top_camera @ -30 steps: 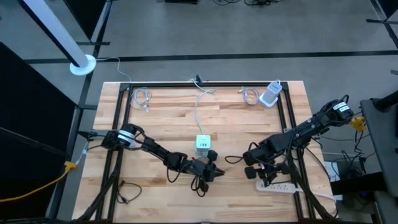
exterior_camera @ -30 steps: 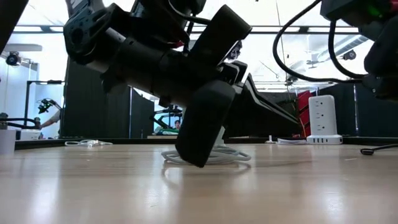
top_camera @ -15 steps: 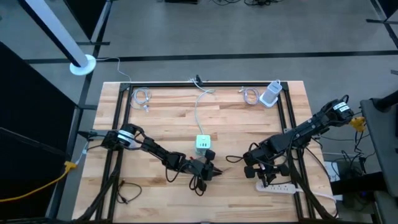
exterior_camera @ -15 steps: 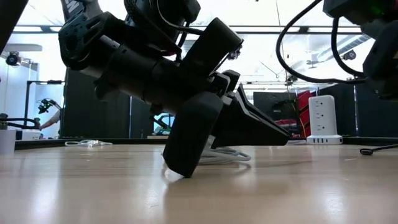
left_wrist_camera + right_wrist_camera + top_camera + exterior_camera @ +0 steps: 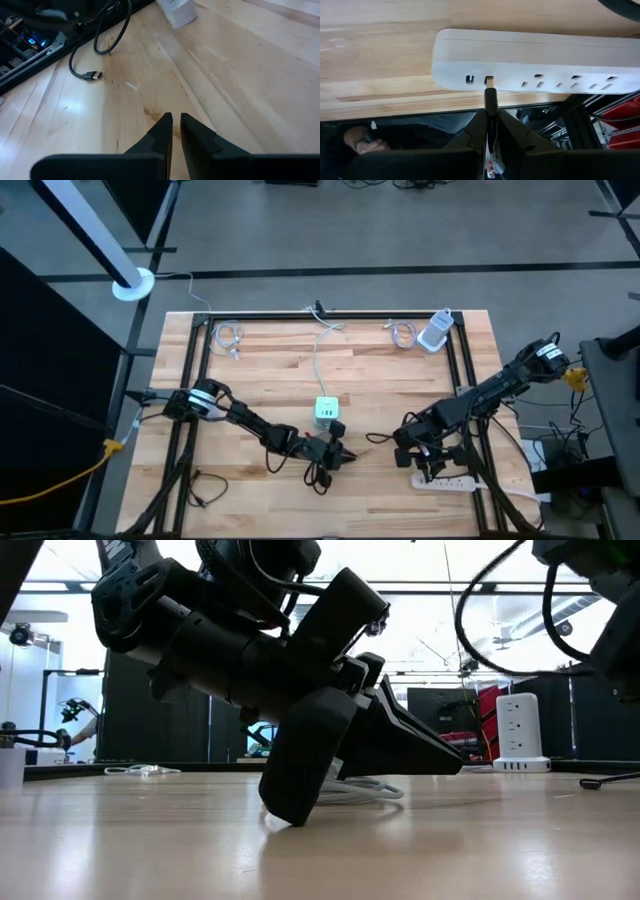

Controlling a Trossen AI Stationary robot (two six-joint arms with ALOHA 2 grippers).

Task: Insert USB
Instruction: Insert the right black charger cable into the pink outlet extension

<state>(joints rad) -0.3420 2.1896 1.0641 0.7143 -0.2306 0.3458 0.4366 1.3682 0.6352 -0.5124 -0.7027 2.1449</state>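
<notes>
Near the tabletop's right front corner, the right claw (image 5: 491,131) pinches the USB plug (image 5: 490,97), tip lined up at the power strip (image 5: 535,62) port.

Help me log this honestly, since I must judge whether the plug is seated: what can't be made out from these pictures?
- Right wrist view: how deep the USB plug, pinched in the right gripper, sits in the power strip; the port swallows its tip.
- High view: the strip is half covered by the right arm.
- Low view: the left arm blocks the table's middle.
- Left wrist view: the white cube is cut off by the top edge; the left gripper holds nothing.
</notes>
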